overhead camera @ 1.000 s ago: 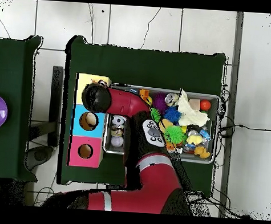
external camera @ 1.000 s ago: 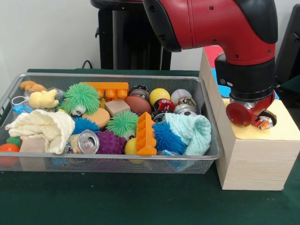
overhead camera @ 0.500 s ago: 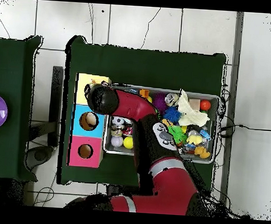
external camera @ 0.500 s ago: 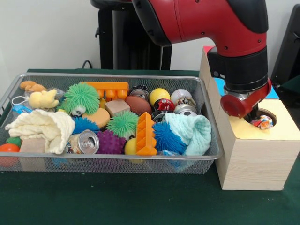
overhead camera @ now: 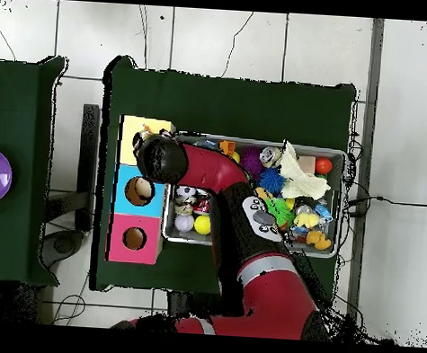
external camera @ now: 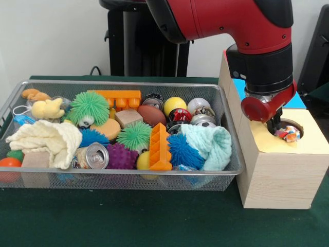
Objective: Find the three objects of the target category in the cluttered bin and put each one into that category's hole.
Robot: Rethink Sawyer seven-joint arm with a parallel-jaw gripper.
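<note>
While the arm hangs over the yellow-topped box (external camera: pixel 280 170), a colourful object (external camera: pixel 287 134) lies in the hole (external camera: pixel 288 131).

From the front, the claw (external camera: pixel 275 122) is at the hole's rim, just above the colourful object, mostly hidden behind the red wrist; whether it is released or clenched I cannot tell. Beside the box, the wire bin (external camera: pixel 123 175) sits on the green surface (external camera: pixel 128 221), filled with spiky balls, a silver can (external camera: pixel 95 156), orange blocks and cloths. From overhead, the arm's black end covers the edge of the yellow square (overhead camera: pixel 139 128), next to the blue one (overhead camera: pixel 126 192) and the red one (overhead camera: pixel 123 238); the bin (overhead camera: pixel 338 157) lies alongside, and the claw itself is hidden.
</note>
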